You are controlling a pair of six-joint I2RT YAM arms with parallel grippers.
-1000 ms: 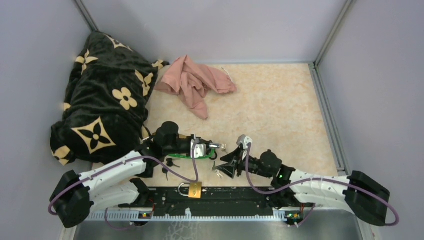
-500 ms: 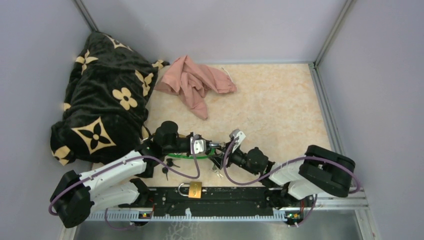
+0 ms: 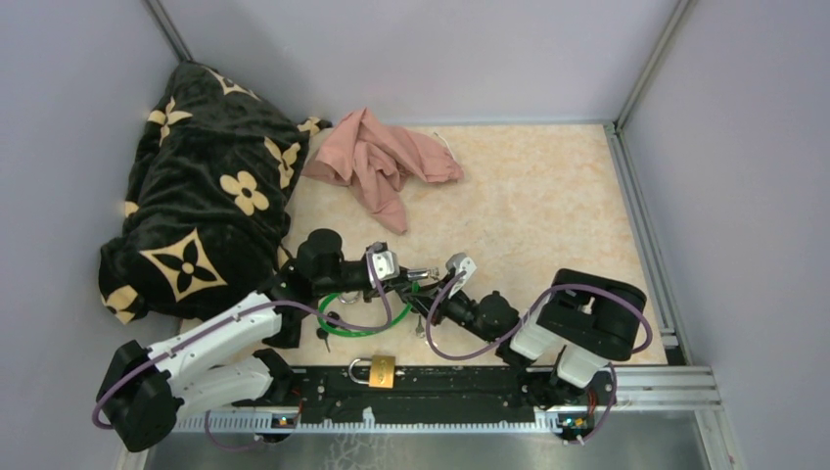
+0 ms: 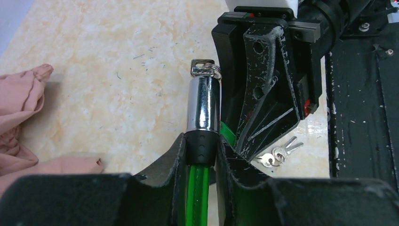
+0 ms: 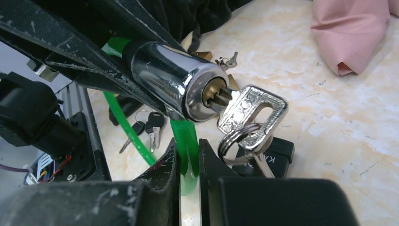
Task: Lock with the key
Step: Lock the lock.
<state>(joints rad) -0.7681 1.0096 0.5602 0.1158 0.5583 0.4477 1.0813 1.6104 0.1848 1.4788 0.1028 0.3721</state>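
Note:
A green cable lock has a chrome cylinder [image 5: 169,77] [image 4: 203,101] with a black collar. The silver key [image 5: 251,113] [image 4: 203,69] sits in its keyhole, with a split ring [image 5: 237,141] hanging from it. My left gripper [image 4: 202,146] [image 3: 391,274] is shut on the black collar and holds the cylinder above the table. From the opposite side, my right gripper [image 5: 189,150] [image 3: 431,294] is shut on the green cable [image 5: 186,136] just below the cylinder, beside the key. The cable's loop [image 3: 343,318] lies on the table under the left arm.
A brass padlock [image 3: 380,370] lies on the black base rail. Loose keys [image 5: 146,127] [image 4: 277,154] and a black fob [image 5: 277,153] lie under the lock. At the back are a pink cloth [image 3: 382,162] and, on the left, a black flowered blanket [image 3: 206,186].
The right arm swung in from the right to the lock and its jaws closed on the green cable. The left gripper kept its hold and raised the cylinder slightly.

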